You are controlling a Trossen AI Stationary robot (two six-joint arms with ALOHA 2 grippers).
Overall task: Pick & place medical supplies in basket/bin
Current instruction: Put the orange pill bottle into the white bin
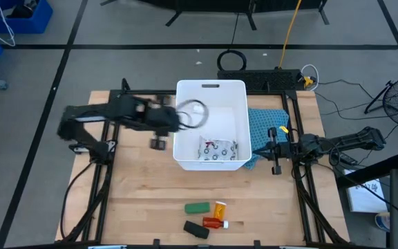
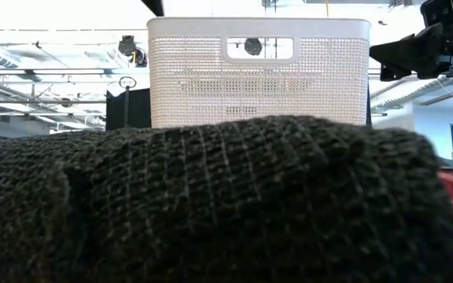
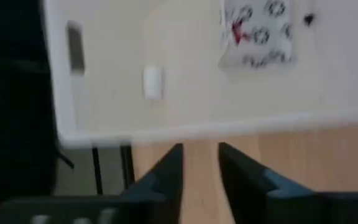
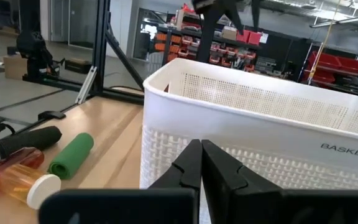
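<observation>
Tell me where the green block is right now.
In the high view, the green block lies on the table's near edge, beside the orange pill bottle, outside the basket.

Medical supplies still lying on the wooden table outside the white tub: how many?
4: green block, orange pill bottle, red white-capped tube and black block, clustered at the near edge.

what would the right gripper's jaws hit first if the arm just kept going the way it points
Most likely the white basket. The right gripper, jaws shut, points at its near side wall, with nothing visible between them. The gap is hard to judge.
</observation>
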